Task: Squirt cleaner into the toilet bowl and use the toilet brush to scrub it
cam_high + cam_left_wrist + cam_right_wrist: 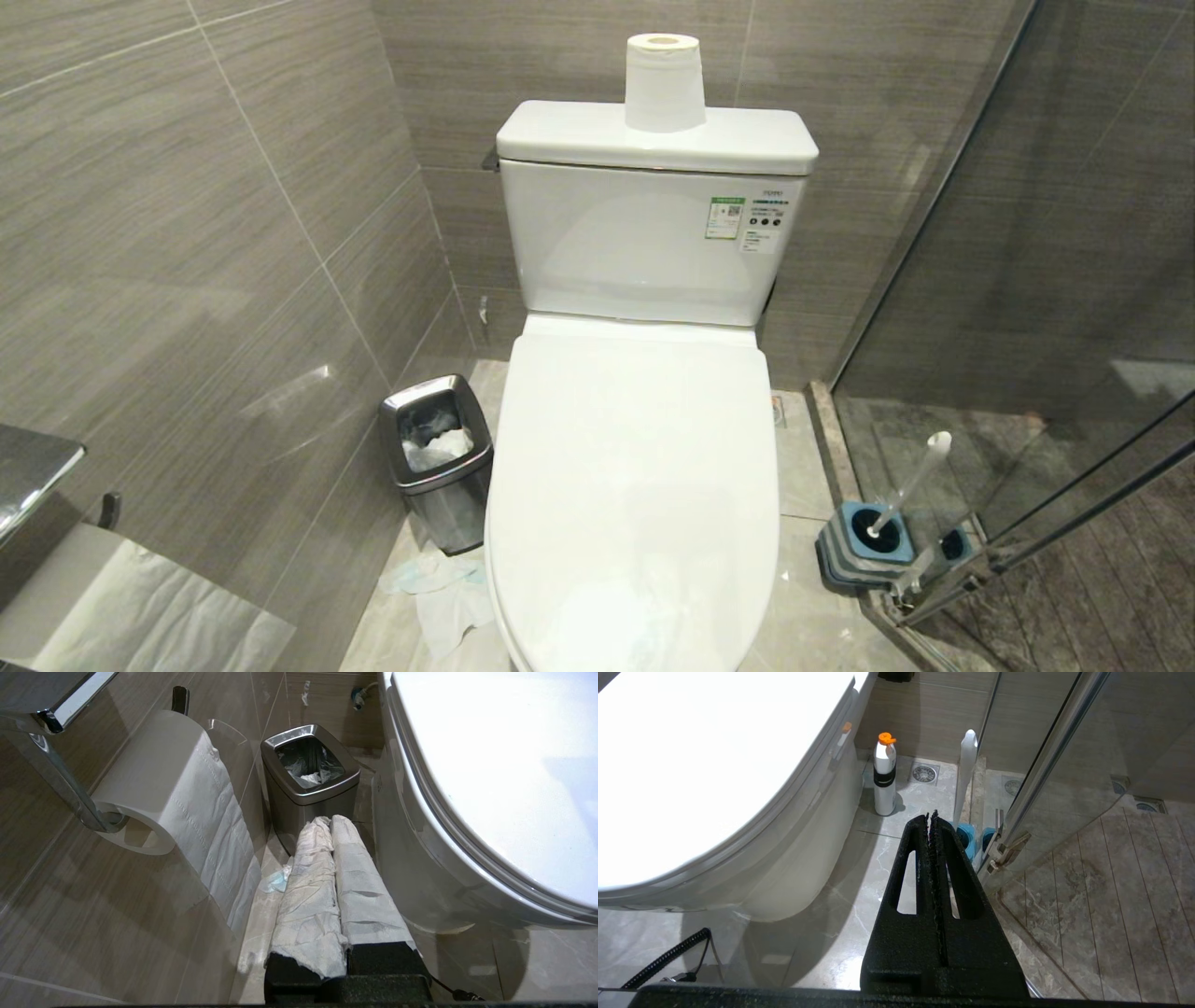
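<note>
A: The toilet bowl (635, 504) fills the middle of the head view, its lid down flat over the seat, so the basin is hidden. One paper roll (664, 82) stands upright on the tank lid.

B: Containers?

A: Two. A small steel waste bin (439, 457) sits on the floor on the robot's left, close beside the toilet, lined with a dark bag with crumpled white paper inside; more tissue lies on the tiles in front of it. On the right, against the glass shower door (1055, 280), a square blue-topped holder (864, 546) carries the toilet brush (910, 485), which is leaning with its handle tilted up and away.

B: And the cleaner?

A: Only the right wrist view shows it: one white bottle with an orange cap (884, 774), upright on the floor close beside the toilet base, near the brush. The head view misses it entirely.

B: Anything the left wrist view adds?

A: A second paper roll (159, 788) on a chrome wall holder, its sheet hanging down. The head view catches just an edge of that.

B: Grippers?

A: Neither appears in the head view. The left gripper (332, 823), its fingers wrapped in white paper, is pressed together, pointing toward the bin. The right gripper (930, 819), bare black, has its toothed fingers closed against each other, holding nothing, aimed at the floor between bottle and brush.
</note>
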Robot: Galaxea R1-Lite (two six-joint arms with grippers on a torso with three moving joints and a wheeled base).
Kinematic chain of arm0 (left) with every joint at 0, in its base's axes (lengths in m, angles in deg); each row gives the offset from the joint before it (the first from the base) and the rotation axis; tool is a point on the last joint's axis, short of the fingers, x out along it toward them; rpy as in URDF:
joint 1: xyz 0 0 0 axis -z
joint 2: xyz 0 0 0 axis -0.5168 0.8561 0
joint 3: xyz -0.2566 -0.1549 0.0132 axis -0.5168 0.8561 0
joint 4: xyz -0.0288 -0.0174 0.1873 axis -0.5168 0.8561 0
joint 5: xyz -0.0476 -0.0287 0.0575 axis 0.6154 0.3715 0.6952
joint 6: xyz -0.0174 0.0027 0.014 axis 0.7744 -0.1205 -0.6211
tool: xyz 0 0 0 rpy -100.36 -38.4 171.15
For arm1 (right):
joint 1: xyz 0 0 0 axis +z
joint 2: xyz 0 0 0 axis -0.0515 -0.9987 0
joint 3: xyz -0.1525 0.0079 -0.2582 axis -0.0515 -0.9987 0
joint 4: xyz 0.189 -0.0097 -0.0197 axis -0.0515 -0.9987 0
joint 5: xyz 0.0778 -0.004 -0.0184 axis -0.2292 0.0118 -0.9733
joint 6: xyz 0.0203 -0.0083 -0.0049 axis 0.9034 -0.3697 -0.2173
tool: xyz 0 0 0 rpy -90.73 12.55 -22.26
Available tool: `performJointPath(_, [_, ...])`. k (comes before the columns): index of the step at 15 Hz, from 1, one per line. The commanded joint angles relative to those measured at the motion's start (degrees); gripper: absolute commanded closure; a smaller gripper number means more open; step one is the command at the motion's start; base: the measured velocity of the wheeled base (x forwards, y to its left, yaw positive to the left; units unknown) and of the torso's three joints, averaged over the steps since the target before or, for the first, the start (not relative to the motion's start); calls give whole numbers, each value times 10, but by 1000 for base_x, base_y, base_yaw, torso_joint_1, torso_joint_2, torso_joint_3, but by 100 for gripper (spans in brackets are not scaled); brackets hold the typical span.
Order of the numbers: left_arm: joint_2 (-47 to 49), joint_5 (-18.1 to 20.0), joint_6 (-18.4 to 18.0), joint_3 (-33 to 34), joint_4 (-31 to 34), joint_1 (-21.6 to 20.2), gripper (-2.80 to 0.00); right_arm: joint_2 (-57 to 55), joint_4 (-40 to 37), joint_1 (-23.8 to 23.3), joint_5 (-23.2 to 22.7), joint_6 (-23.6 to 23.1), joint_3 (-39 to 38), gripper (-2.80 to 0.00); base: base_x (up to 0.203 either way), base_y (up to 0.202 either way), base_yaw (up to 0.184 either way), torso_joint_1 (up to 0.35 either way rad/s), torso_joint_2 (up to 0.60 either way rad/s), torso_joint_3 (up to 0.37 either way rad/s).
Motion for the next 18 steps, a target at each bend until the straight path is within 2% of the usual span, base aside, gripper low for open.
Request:
performJointPath(1, [1,0,0,1,1,0,0,0,0,0,0,0,-1,0,0,0,0,0,0,0])
performJointPath(18, [1,0,0,1,0,0,0,0,0,0,0,0,0,0,0,0,0,0,0,0])
